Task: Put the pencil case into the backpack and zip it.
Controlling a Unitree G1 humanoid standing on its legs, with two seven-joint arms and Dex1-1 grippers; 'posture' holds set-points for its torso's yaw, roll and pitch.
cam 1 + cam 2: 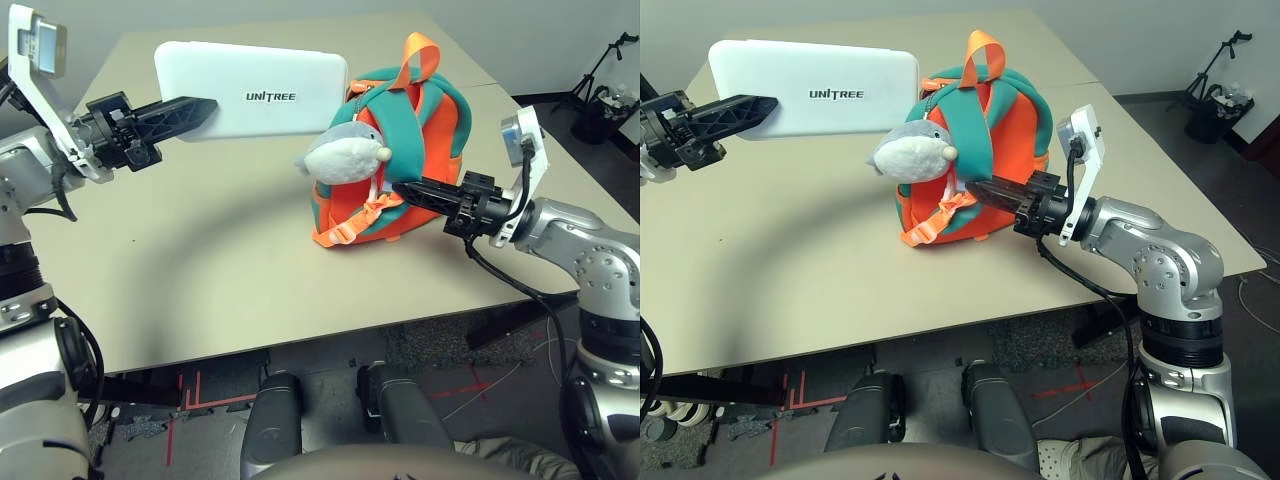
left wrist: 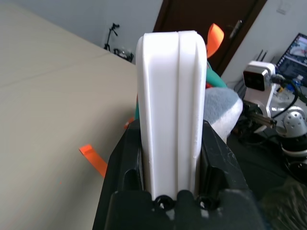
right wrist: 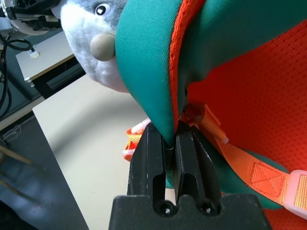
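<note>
While our left gripper (image 1: 205, 108) clamps the pencil case (image 1: 255, 90) aloft, long axis level, left of the backpack (image 1: 400, 150); right gripper (image 1: 400, 190) pinches the backpack's teal edge.

Silver forearms (image 1: 1140, 240), black ribbed grippers (image 1: 190, 110) (screws showing), black cables, white wrist cameras (image 1: 525, 135)

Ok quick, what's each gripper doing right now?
Left gripper: closed on the pencil case, held above the table.
Right gripper: closed on the backpack, pinching its teal fabric edge.
</note>
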